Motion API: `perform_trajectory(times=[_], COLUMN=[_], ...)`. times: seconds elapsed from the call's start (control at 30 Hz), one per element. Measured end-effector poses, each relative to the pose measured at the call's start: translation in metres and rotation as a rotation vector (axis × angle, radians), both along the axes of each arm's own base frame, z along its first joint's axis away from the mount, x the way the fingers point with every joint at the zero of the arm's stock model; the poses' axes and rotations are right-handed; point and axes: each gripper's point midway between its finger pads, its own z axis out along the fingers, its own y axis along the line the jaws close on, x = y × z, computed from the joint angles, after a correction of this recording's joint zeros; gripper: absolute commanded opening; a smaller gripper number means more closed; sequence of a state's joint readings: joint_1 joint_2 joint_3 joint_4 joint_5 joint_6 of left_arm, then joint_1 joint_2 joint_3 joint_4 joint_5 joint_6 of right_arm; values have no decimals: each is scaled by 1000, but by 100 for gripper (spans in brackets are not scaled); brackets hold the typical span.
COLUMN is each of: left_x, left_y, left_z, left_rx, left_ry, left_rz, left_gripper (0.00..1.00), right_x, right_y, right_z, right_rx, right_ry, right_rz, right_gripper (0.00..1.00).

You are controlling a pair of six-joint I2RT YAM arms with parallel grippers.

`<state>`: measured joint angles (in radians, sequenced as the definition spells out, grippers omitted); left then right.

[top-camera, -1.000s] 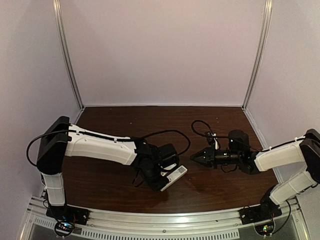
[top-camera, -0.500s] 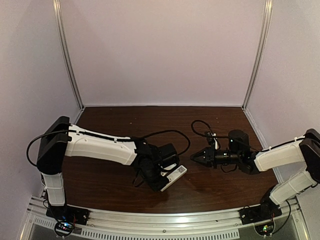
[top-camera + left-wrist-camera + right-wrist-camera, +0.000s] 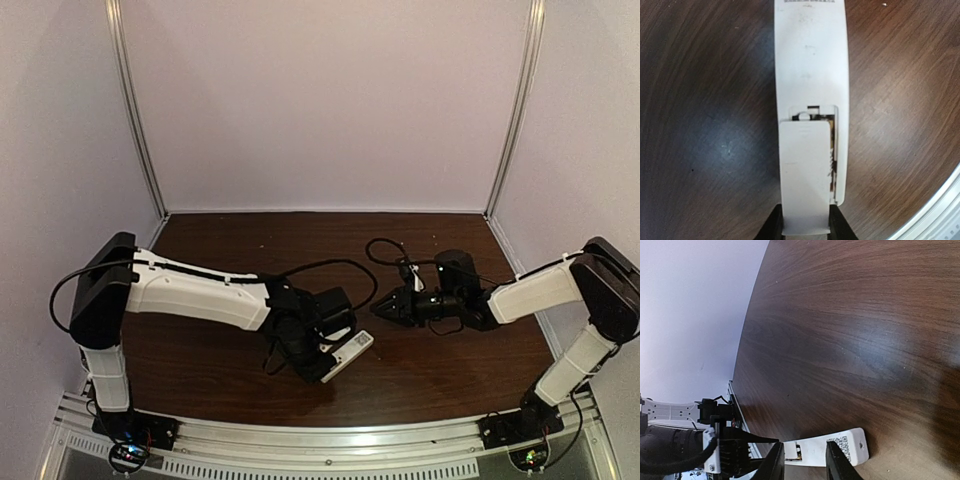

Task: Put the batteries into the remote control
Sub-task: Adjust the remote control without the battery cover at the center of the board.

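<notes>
Remote control [image 3: 350,350] lies diagonally by the tabletop's [image 3: 240,240] near edge, pointing at my right claw [image 3: 384,308], spread and empty; left claw [image 3: 805,231] pinches its cover [image 3: 805,170].

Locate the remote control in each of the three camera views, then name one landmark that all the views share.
Top external: the remote control sits low in the picture, near the middle, slanting up to the right.
Left wrist: the remote control fills the centre, running from the top edge downward.
Right wrist: the remote control lies along the bottom edge, right of centre.
Shared landmark: the dark wooden table.
</notes>
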<state>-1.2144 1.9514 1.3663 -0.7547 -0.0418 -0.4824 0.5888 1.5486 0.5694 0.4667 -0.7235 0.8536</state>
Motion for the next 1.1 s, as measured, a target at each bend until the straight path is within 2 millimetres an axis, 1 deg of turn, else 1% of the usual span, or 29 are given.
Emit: perform_trajectory(times=[0.13,0.33,0.43,0.53,0.67,0.8,0.93,1.1], left_x=[1,1,1,0,-1,-3,-4,-5], left_y=[0,1,-1,-1,-1,1,3,4], left_z=[6,16,20,22,22,20,17,16], left_rx=[-13,-38,-57,-67,-78,-77,-70,-65], left_ry=[-11,-19,-25,-27,-28,-26,-23,-27], left_rz=[1,0,-1,-9,-22,-38,-57,-75], left_gripper=[14,14,14,14,14,14,14,14], right_x=[12,18,19,21,25,21,16,-1], right_y=[6,14,16,20,23,24,23,16], right_z=[-15,-41,-45,-44,-49,-59,-62,-71], right_rx=[-23,-24,-22,-15,-16,-25,-27,-40], right_ry=[16,67,75,70,71,93,100,131], right_rz=[2,12,19,28,35,50,63,81], right_gripper=[28,28,28,27,23,21,20,19])
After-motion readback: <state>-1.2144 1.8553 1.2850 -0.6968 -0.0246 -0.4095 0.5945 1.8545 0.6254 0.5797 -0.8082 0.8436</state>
